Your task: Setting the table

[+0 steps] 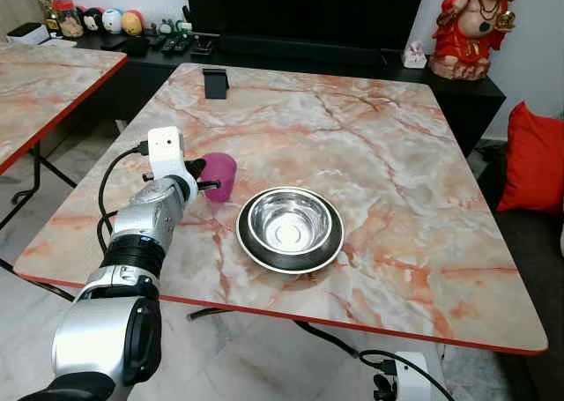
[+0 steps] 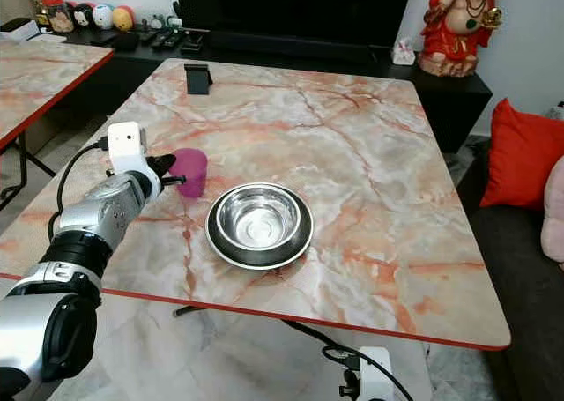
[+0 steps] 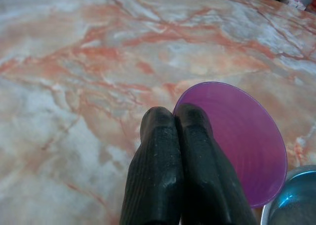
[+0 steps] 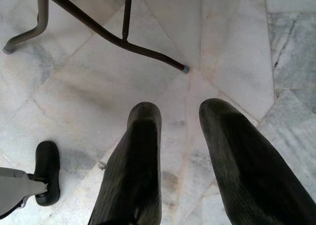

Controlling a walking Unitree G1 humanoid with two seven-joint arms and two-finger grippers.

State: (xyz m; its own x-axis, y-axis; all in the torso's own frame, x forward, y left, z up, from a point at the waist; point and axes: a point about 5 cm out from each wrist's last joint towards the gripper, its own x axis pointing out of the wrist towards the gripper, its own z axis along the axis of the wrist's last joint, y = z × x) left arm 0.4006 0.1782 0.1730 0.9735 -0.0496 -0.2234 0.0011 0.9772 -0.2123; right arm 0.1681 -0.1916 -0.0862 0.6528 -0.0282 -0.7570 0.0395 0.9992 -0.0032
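Note:
A purple cup (image 1: 220, 175) stands on the marble table (image 1: 370, 137), just left of a steel bowl (image 1: 289, 225) that sits in a dark plate (image 1: 254, 253). My left gripper (image 1: 204, 177) is at the cup's near-left side. In the left wrist view its fingers (image 3: 158, 151) are pressed together at the cup's (image 3: 237, 141) rim. My right gripper (image 4: 180, 111) hangs open over the floor with nothing between its fingers.
A black stand (image 1: 215, 82) sits at the table's far edge. A second marble table (image 1: 44, 84) is to the left, a red cushion (image 1: 536, 159) to the right. Behind are a dark TV cabinet (image 1: 291, 53) and a red statue (image 1: 467, 22). A table leg (image 4: 113, 39) crosses the tiled floor.

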